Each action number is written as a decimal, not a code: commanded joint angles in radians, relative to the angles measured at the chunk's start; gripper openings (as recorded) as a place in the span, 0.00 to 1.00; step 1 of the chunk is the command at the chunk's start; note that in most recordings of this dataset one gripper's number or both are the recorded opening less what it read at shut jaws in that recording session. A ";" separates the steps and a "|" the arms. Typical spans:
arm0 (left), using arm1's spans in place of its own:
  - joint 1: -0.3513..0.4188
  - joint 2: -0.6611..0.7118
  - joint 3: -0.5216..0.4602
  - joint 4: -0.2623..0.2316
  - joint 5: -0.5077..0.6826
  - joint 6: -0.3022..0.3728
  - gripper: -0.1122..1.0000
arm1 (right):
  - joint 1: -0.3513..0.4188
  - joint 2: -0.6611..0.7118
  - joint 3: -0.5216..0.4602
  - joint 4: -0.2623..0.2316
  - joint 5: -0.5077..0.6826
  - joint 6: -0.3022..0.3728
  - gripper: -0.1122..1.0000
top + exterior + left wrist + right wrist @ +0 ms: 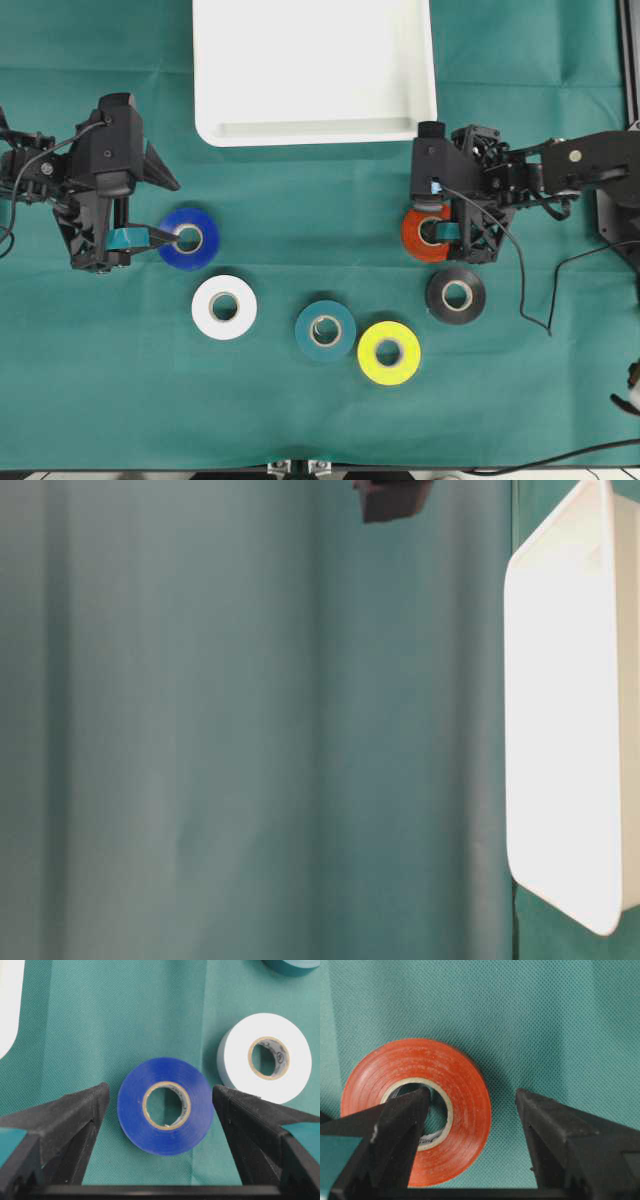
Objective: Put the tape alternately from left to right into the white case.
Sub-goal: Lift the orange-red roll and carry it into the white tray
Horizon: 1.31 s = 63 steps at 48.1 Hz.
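The white case [315,70] lies at the far edge of the green cloth [300,220], and all six rolls of tape sit on the cloth in front of it, none inside. Nearest the case's left corner is the blue roll [189,238]; the left gripper [160,1102] hangs wide open above it, not touching. Toward the case's right corner lies the red-orange roll [427,235]. The right gripper [470,1105] is also spread wide, with one finger [402,1125] over the roll's hole and the other beyond its outer edge. Farther from the case lie the white roll [224,307], teal roll [325,330], yellow roll [389,352] and black roll [456,295].
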 commanded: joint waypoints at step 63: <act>-0.003 -0.014 -0.006 0.000 -0.005 -0.002 0.65 | -0.002 -0.158 -0.071 -0.009 0.078 -0.002 0.34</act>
